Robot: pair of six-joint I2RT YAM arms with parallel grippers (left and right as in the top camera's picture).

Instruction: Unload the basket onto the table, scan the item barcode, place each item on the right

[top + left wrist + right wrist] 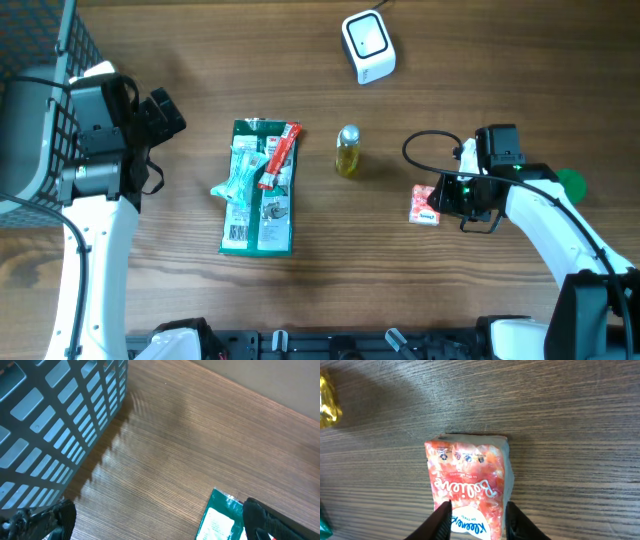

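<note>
A red and white tissue pack point(424, 204) lies flat on the wooden table, right of centre. My right gripper point(446, 198) is at its right end. In the right wrist view the pack point(468, 491) fills the middle, and the gripper point(479, 510) stands open with a finger on either side of the pack's near end, close against it. The white barcode scanner point(367, 46) sits at the back of the table. My left gripper point(165, 115) hovers wide open at the far left, holding nothing point(160, 515).
A green packet point(258, 190) with a red stick point(279, 157) and a pale sachet on it lies left of centre. A small yellow bottle point(347, 150) stands between it and the tissue pack. A grey mesh basket point(30, 110) fills the left edge.
</note>
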